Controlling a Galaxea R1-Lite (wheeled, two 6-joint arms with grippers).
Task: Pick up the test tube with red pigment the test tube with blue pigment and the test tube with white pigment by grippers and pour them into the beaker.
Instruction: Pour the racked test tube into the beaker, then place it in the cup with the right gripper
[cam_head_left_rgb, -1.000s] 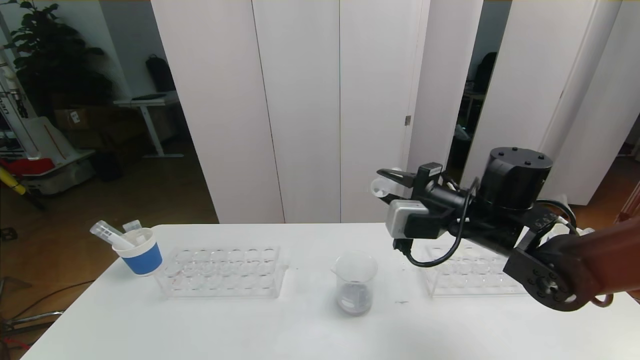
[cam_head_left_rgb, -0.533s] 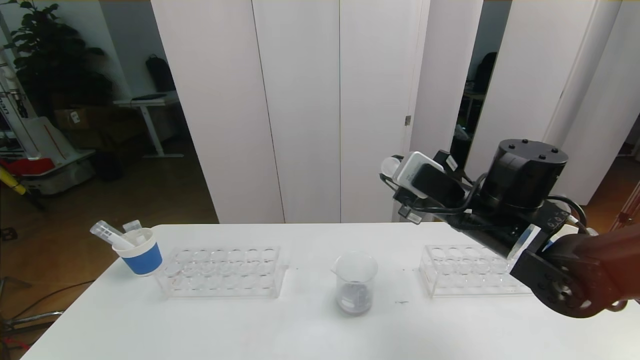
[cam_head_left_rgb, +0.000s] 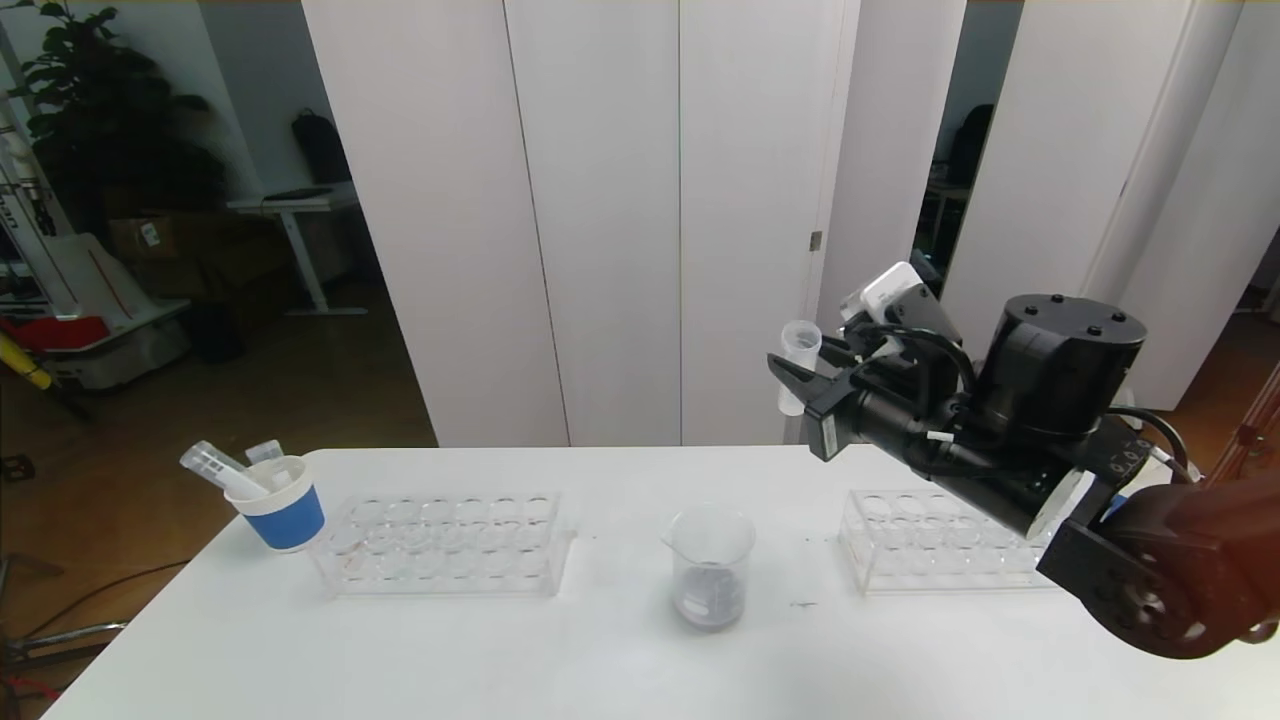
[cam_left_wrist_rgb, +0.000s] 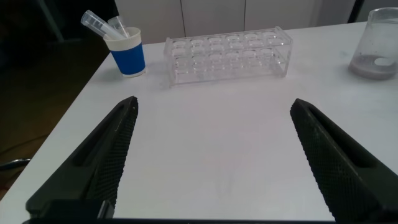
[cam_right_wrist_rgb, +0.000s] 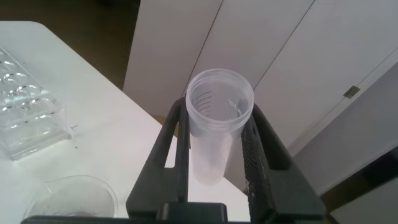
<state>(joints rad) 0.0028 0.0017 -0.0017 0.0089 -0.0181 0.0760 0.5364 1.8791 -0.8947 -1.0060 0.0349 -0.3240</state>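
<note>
Two clear racks flank the beaker (cam_head_left_rgb: 711, 566) on the white surface (cam_head_left_rgb: 620, 660), one to its left (cam_head_left_rgb: 447, 544) and one to its right (cam_head_left_rgb: 935, 540), both seemingly without tubes. The beaker stands near the middle, holding a shallow grey-violet pool. Far left, a blue-sleeved paper cup (cam_head_left_rgb: 280, 505) holds what look like emptied tubes leaning outward.

Above the right rack and well apart from the beaker, the right pincer (cam_head_left_rgb: 800, 372) hangs in the air, its forearm reaching in from the right and its wrist turned so the fingers point left. It is clamped on a clear test tube (cam_head_left_rgb: 797, 365) held roughly upright, mouth up. The right wrist view shows that tube (cam_right_wrist_rgb: 214, 130) gripped between both fingers, and no coloured liquid can be made out in it; which pigment it carried cannot be told. No full tube of blue or white pigment is visible anywhere.

Likely risk: the smooth tube is pinched on its round wall only, so a quick swing could let it slip or rotate and fall onto the rack or surface. Any drops left inside could spill if it tips again away from the beaker.

At the near left, the left pincer (cam_left_wrist_rgb: 211, 155) hovers low, spread wide and holding nothing.
</note>
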